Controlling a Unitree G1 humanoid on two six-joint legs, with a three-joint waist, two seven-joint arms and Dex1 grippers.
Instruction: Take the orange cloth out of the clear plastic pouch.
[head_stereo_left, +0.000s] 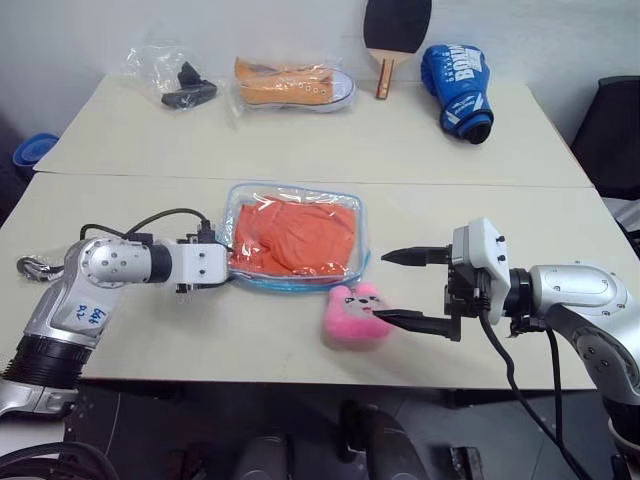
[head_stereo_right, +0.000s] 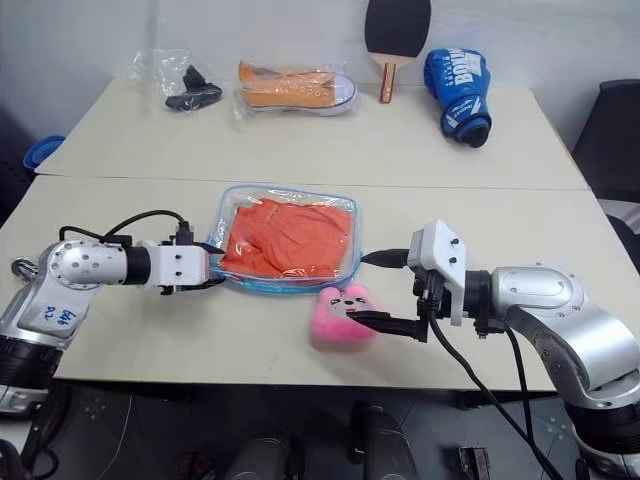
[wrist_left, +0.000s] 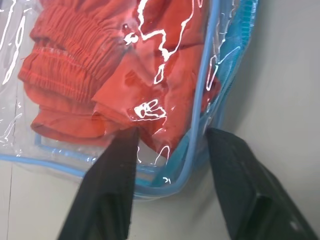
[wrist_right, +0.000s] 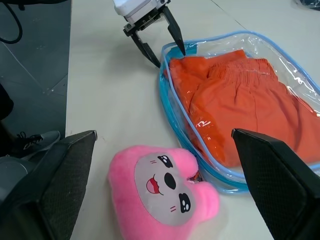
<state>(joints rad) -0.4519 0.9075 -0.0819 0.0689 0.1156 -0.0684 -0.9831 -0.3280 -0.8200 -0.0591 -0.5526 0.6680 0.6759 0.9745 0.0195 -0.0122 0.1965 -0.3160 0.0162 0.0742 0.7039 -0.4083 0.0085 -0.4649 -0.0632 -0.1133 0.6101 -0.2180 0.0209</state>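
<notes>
The clear plastic pouch (head_stereo_left: 292, 189) lies flat on the near table, trimmed in light blue, with the folded orange cloth (head_stereo_left: 295, 238) inside it. A pink plush charm (head_stereo_left: 355, 315) rests at its near right corner. My left gripper (head_stereo_left: 228, 265) is at the pouch's left near corner. It is open, and its fingers (wrist_left: 117, 165) straddle that corner and its blue trim. My right gripper (head_stereo_left: 382, 287) hangs open just right of the plush, pointing left, one finger above and one beside the charm (wrist_right: 160, 185), holding nothing.
On the far table lie a crinkled clear bag with a black object (head_stereo_left: 180, 85), an orange sneaker in clear wrap (head_stereo_left: 295, 85), a table-tennis paddle (head_stereo_left: 392, 35) and a blue boxing glove (head_stereo_left: 458, 90). A black chair (head_stereo_left: 615, 130) stands at the right.
</notes>
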